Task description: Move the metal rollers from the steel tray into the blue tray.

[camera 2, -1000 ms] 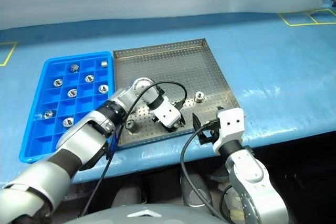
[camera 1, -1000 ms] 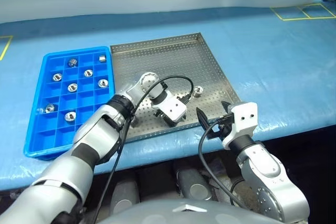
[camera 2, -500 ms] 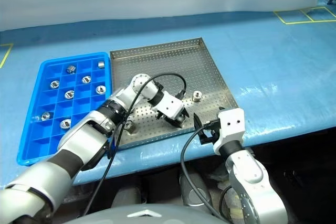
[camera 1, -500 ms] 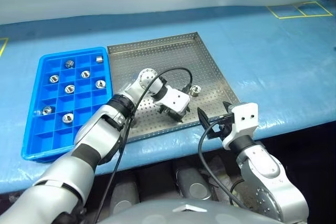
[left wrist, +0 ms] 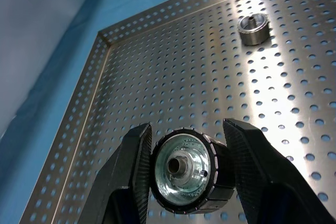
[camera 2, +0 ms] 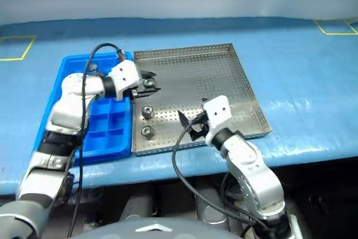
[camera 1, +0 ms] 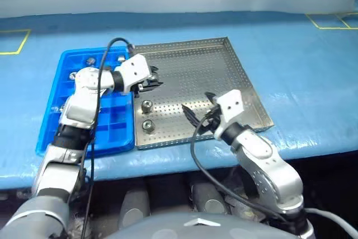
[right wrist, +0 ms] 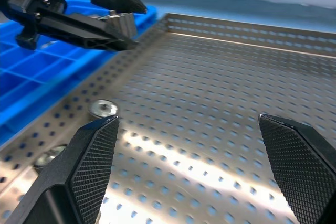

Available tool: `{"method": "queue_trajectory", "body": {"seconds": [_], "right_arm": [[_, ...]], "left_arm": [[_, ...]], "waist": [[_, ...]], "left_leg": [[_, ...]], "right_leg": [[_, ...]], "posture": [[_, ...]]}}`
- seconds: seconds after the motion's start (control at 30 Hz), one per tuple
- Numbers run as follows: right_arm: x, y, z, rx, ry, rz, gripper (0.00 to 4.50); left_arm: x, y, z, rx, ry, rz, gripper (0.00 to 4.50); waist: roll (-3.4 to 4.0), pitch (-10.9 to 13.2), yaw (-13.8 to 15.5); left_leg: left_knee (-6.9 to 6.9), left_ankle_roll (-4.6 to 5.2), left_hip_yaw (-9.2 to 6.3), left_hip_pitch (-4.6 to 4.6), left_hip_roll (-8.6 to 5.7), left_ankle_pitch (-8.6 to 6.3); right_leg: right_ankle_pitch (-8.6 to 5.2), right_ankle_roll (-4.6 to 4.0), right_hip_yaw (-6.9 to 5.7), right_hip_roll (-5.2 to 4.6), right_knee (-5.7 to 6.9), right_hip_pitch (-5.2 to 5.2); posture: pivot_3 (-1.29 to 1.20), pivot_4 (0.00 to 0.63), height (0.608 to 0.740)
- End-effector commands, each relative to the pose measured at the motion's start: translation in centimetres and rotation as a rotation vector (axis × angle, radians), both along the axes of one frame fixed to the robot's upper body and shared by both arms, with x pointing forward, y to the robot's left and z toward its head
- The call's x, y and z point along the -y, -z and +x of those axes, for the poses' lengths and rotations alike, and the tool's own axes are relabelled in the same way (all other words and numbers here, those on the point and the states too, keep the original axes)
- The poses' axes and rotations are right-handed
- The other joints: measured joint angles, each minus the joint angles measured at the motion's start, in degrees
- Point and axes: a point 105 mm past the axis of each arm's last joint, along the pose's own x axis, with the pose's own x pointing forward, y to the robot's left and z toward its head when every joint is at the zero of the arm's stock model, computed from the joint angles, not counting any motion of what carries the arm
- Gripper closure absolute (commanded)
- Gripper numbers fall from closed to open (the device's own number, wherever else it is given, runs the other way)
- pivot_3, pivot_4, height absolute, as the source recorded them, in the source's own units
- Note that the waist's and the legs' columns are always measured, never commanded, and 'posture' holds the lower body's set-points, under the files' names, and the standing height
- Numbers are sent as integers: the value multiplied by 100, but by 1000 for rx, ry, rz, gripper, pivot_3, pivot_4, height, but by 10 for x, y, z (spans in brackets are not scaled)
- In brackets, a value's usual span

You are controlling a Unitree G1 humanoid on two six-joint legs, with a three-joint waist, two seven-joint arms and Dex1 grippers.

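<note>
Nearest, my right jaws (camera 1: 197, 117) hang wide open and empty over the near part of the steel tray (camera 1: 235, 82). Two metal rollers (camera 1: 147, 125) lie just beyond, by its left rim, well apart from those jaws. Farther, my left jaws (camera 2: 150, 82) are clamped on one roller (left wrist: 185, 170), held above the steel tray's left edge, just beside the blue tray (camera 1: 114, 130), all on the blue table (camera 1: 302, 65).
</note>
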Motion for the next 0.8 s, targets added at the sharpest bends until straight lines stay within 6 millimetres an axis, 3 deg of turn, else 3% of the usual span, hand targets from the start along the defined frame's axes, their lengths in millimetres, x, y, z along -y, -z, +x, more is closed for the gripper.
{"method": "queue_trajectory", "body": {"seconds": [0.03, 0.2, 0.47, 0.6, 0.8], "right_arm": [[-39, -13, -4, 58, -204, 28, 0], [-83, -17, -9, 79, -420, 43, 0], [-130, -14, -29, 87, -663, 58, 0], [-144, -14, -39, 84, -748, 88, 0], [-149, -9, -47, 78, -806, 93, 0]], "left_arm": [[-35, -28, -14, 85, -233, -84, 2605], [-83, -28, -44, 103, -536, -146, 2605], [-136, -2, -97, 105, -901, -150, 2605], [-144, 12, -114, 97, -1004, -165, 2605], [-141, 24, -116, 117, -1056, -176, 2605]], "waist": [[-2, 1, 147], [-8, 2, 568], [-22, 0, 1022], [-27, -3, 1186], [-31, -6, 1420]], "left_leg": [[1, 0, 0, 0, 0, 0], [3, -1, -16, -5, 1, 0], [4, -6, -17, -1, 2, 3], [4, -12, -17, 7, 3, 6], [4, -20, -18, 11, 3, 11]], "right_leg": [[0, -1, -1, -1, 1, 0], [-4, -7, -27, -4, -4, 6], [-20, -38, -36, -7, -10, 11], [-27, -49, -37, -9, -8, 17], [-28, -51, -40, -9, -9, 13]], "posture": [[176, 150, 740], [276, 150, 740], [413, 150, 740], [445, 150, 740], [455, 150, 740]]}}
